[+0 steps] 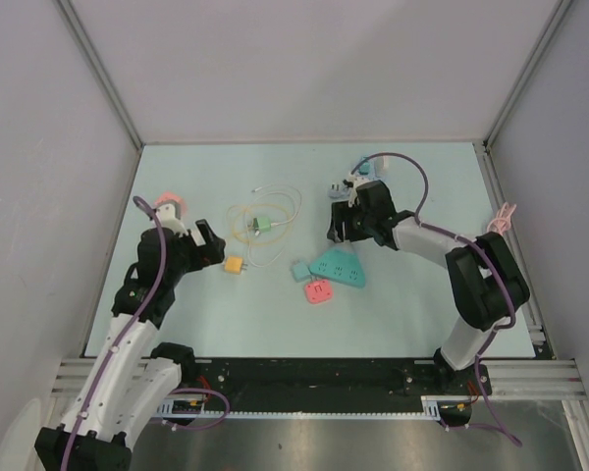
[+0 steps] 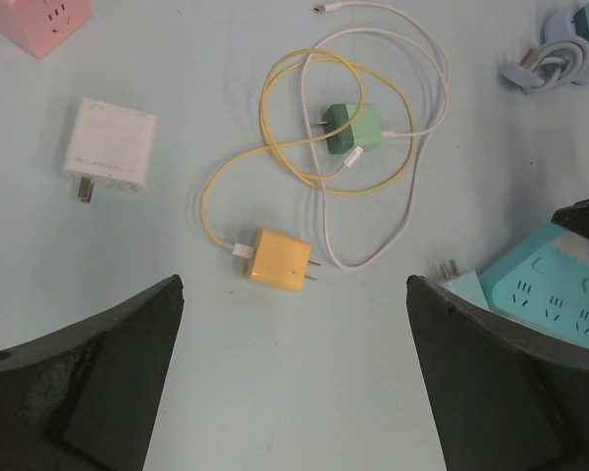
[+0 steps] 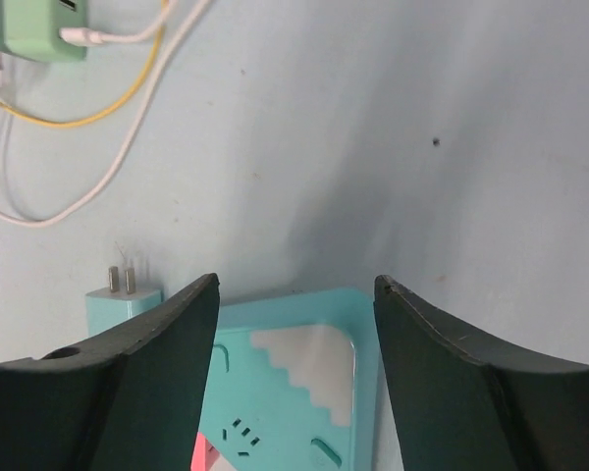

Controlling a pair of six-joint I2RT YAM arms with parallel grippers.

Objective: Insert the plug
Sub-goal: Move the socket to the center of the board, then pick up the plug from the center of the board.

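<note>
A teal power strip (image 1: 342,267) lies mid-table, and its stepped white end (image 3: 309,363) shows in the right wrist view. My right gripper (image 1: 336,234) (image 3: 296,285) is opening just above the strip's far end and holds nothing. A yellow plug (image 1: 235,265) (image 2: 280,260) on a yellow cable lies prongs toward the strip. It sits just ahead of my left gripper (image 1: 211,241) (image 2: 294,285), which is wide open and holds nothing. A green plug (image 2: 351,129) (image 1: 262,225) lies in the cable tangle. A teal plug (image 3: 123,299) (image 1: 299,270) rests beside the strip.
A pink adaptor (image 1: 318,291) lies against the strip's near side. A white charger (image 2: 108,145) and a pink cube socket (image 2: 41,22) (image 1: 169,208) sit at the left. A blue plug with coiled cable (image 1: 363,169) lies at the back. A pink cable (image 1: 504,218) is at the right edge.
</note>
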